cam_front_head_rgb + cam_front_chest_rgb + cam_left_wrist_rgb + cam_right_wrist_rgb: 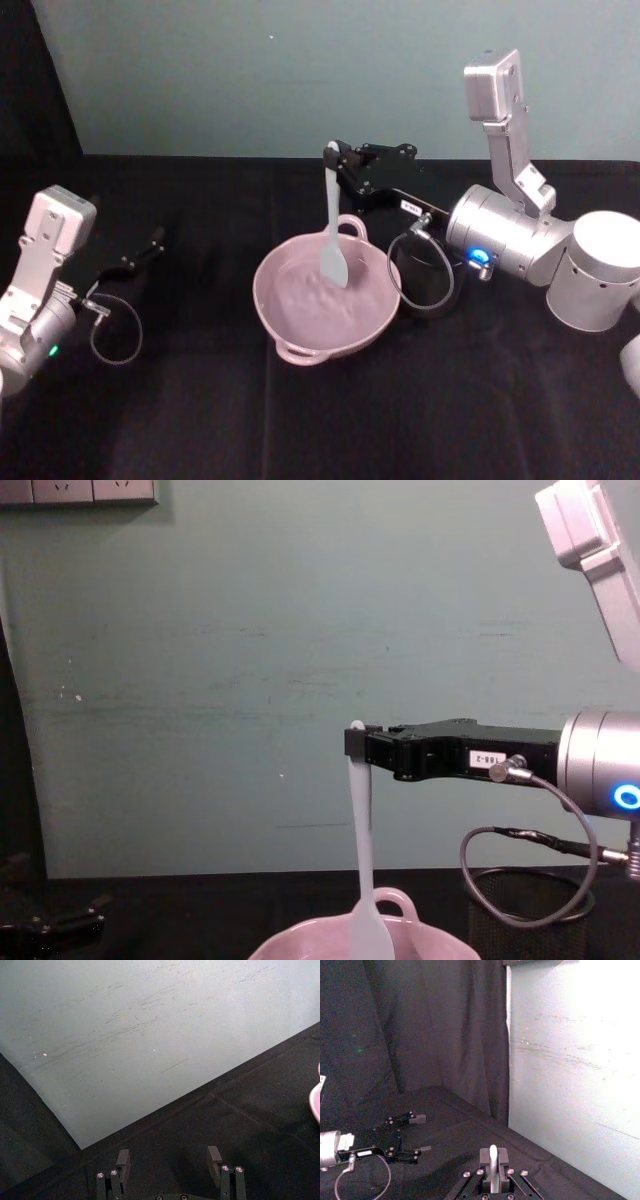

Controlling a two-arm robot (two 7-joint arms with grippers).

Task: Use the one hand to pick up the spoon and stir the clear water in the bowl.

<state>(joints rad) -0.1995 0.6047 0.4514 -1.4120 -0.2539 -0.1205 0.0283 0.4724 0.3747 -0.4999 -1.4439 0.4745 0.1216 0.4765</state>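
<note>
**Spoon hanging from clenched right jaws into the pink bowl**

A black cloth table is lying under everything. A pale teal wall is rising along its 12 o'clock edge, and a dark curtain is hanging beside the wall. The right gripper is hovering above the 12 o'clock rim of the bowl, its jaws clenching the handle tip of the spoon. The spoon is hanging upright, its scoop reaching down into the clear water. The left gripper is sitting low at the bowl's 9 o'clock, well apart, jaws spread.

A lab test bench: black-clothed table, black curtain, plain teal wall.
</note>
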